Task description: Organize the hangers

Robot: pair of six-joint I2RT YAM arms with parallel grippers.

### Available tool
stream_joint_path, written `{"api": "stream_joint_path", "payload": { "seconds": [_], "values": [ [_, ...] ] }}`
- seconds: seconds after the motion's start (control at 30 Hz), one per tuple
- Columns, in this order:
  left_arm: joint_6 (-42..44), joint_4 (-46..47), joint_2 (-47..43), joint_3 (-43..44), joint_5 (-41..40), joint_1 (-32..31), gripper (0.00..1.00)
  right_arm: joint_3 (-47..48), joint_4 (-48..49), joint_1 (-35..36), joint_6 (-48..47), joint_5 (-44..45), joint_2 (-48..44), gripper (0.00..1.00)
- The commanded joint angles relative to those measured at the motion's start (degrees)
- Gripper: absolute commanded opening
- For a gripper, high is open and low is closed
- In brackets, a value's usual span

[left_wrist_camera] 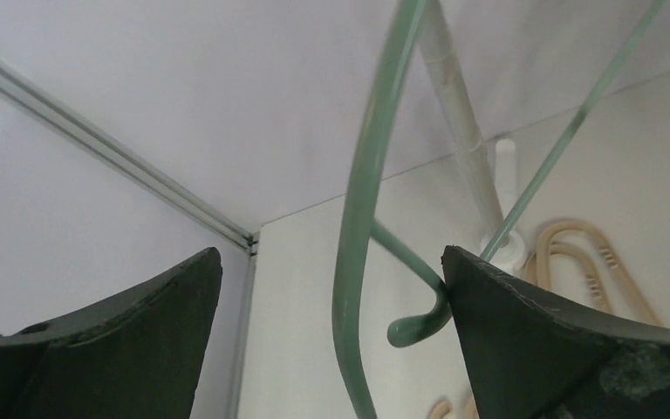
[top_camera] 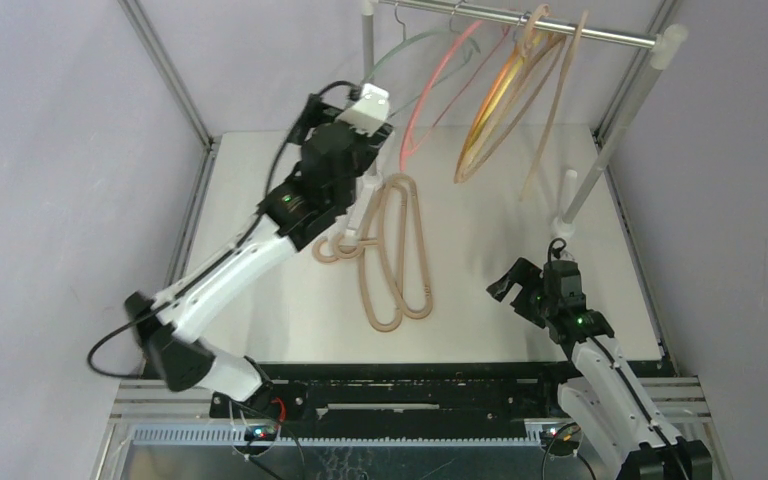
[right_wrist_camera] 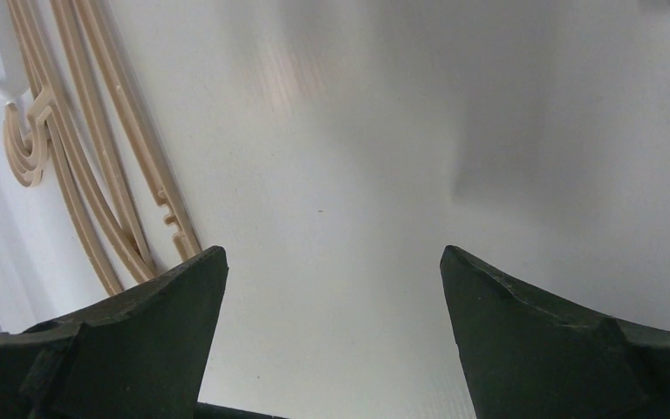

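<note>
**Hanging mostly done, with a beige stack left on the table**

Seen from above, the rail (top_camera: 560, 28) crosses the 12 o'clock edge and carries most of the hangers. From its 11 o'clock end toward 1 o'clock hang a pale-green hanger (top_camera: 407, 45), a pink hanger (top_camera: 403, 145), orange and yellow hangers (top_camera: 477, 118) and hung beige hangers (top_camera: 558, 100). That part of the job looks done.

The left gripper (left_wrist_camera: 331, 253) is raised at 11 o'clock, beside the rail's post. Its jaws are spread wide and clamp nothing. The pale-green hanger passes between them, and its curled end sits right against the right-hand finger; whether they touch I cannot tell. It appears to hang from the rail on its own.

At least 2 nested beige hangers, the loose beige stack (top_camera: 423, 262), lie flat near the middle of the table (top_camera: 520, 230), hooks toward 9 o'clock. The exact count is unclear.

The right gripper (top_camera: 516, 288) hovers at 4 o'clock, jaws parted and empty, well apart from that stack.

Judging by this, the stack is the only work left.
</note>
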Motion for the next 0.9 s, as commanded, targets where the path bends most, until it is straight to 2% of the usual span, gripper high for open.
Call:
{"api": "stream_joint_path", "payload": {
  "seconds": [0.0, 0.17, 0.37, 0.6, 0.73, 0.87],
  "values": [
    [-8.68, -2.75, -10.97, -8.23, 3.25, 0.32, 1.0, 1.66, -0.1, -0.48, -0.79, 0.7, -1.91, 1.0],
    [-15.76, -2.56, -19.83, -18.48, 6.82, 0.23, 0.99, 4.07, -3.24, 0.41, -1.43, 2.38, -3.96, 1.0],
    [-19.82, -0.89, -24.89, -27.5, 9.03, 0.39, 0.99, 8.64, -8.37, 4.02, -0.86, 10.92, -10.24, 1.0],
    [-18.49, 1.78, -21.74, -24.57, 10.69, 2.26, 0.99, 10.97, -9.65, 5.39, 0.13, 11.68, -9.4, 0.99],
    [-15.55, 7.61, -17.94, -22.14, 8.17, 3.85, 1.0, 10.94, -10.43, 7.29, 0.56, 13.06, -9.22, 1.0],
    [-15.35, 12.73, -14.02, -19.17, 11.87, 5.93, 1.0, 10.98, -10.76, 7.62, 0.01, 13.82, -9.4, 1.0]
  ]
}}
